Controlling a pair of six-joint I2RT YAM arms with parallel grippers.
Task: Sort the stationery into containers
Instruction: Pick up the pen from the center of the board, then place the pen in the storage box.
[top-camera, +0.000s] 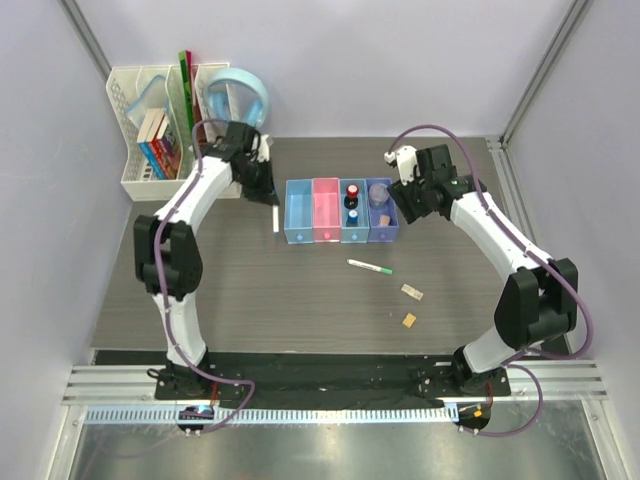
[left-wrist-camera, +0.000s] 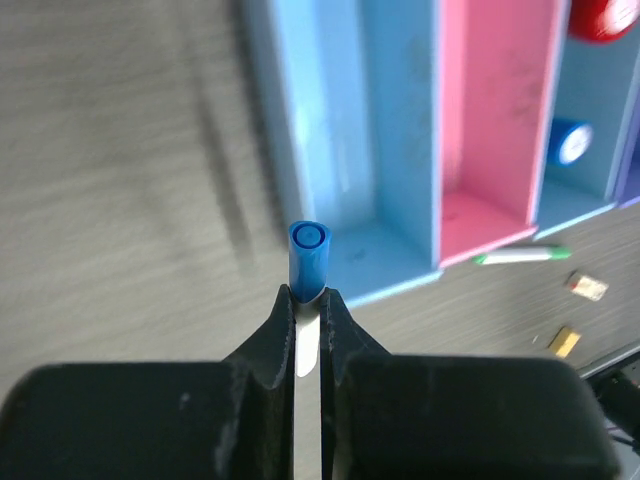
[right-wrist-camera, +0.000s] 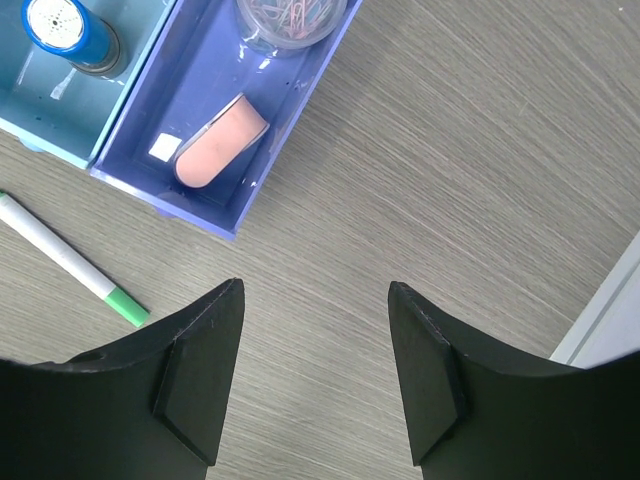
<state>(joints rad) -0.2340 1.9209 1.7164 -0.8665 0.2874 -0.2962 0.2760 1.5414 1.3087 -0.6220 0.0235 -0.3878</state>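
My left gripper (top-camera: 268, 193) (left-wrist-camera: 308, 296) is shut on a white marker with a blue cap (left-wrist-camera: 308, 256) (top-camera: 276, 219), held just left of the row of containers (top-camera: 340, 238). The nearest bin is blue (left-wrist-camera: 352, 262), then pink (left-wrist-camera: 492, 232). My right gripper (top-camera: 404, 196) (right-wrist-camera: 315, 288) hovers open and empty over bare table beside the purple bin (right-wrist-camera: 165, 193), which holds a pink eraser (right-wrist-camera: 220, 140) and a jar of paper clips (right-wrist-camera: 290, 15). A white pen with a green tip (top-camera: 370, 266) (right-wrist-camera: 70, 262) and two small erasers (top-camera: 412, 292) (top-camera: 409, 319) lie on the table in front of the bins.
A white mesh organizer (top-camera: 135, 185) with books and a green ruler stands at the back left, with light-blue headphones (top-camera: 238, 100) beside it. The second blue bin holds round-capped items (top-camera: 353, 200). A metal rail (right-wrist-camera: 605, 320) borders the table's right edge.
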